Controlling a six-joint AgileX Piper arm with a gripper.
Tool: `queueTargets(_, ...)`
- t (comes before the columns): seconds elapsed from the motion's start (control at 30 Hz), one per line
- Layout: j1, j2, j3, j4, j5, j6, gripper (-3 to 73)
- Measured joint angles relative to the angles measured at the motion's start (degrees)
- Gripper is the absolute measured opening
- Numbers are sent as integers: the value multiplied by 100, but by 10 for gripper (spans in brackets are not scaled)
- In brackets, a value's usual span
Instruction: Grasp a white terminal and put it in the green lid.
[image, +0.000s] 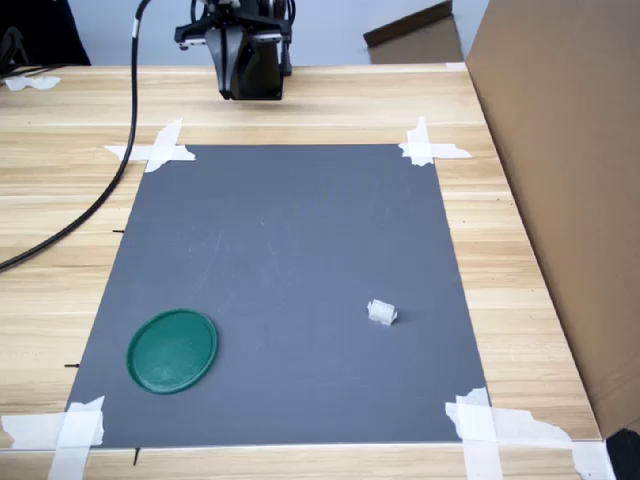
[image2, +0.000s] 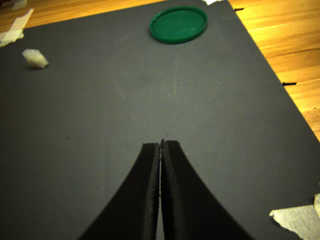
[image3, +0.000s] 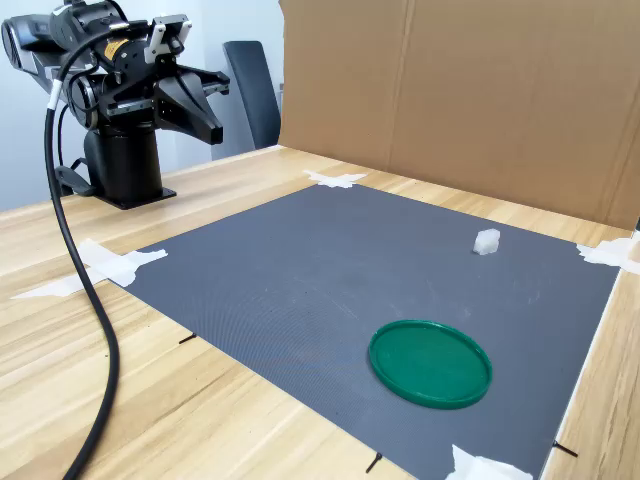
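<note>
In the first exterior view, a grey mat (image: 290, 260) lies on the wooden desk (image: 60, 200), held down at its four corners by white tape strips (image: 155, 150). A cardboard wall (image: 570, 180) stands along the first exterior view's right, close to the mat's edge. The gripper (image: 250, 70) hangs at the far edge, beyond the mat, and a black cable (image: 110, 170) trails across the desk on the first exterior view's left. Most of the mat is bare. The green lid (image: 172, 350) sits near the mat's near left corner; the white terminal (image: 382, 313) lies well apart from it toward the right, near no edge.

In the wrist view, the two black fingers (image2: 145, 200) are pressed together with nothing between them, raised above the desk beyond the mat. The green lid (image2: 178, 24) is a flat round disc with a shallow raised rim; the white terminal (image2: 35, 58) is a tiny, pale, boxy lump.

In the second exterior view, the gripper (image3: 200, 110) is held above the desk near the arm's black base (image3: 120, 165), back from the mat. The cardboard wall (image3: 480, 90) closes off the far side. The white terminal (image3: 486, 241) looks whitish and translucent, resting on the mat near that wall, and the green lid (image3: 430, 362) lies near the mat's front edge.
</note>
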Motion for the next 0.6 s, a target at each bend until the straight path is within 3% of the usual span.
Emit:
queueTargets(0.13, 0, 339, -630, 79, 620, 0, -28)
queueTargets(0.37, 0, 1241, -1597, 262, 925, -36, -28)
queueTargets(0.5, 0, 1923, -2179, 290, 972, -542, -28)
queueTargets(0.6, 0, 2393, -2648, 495, 1220, -1237, -28)
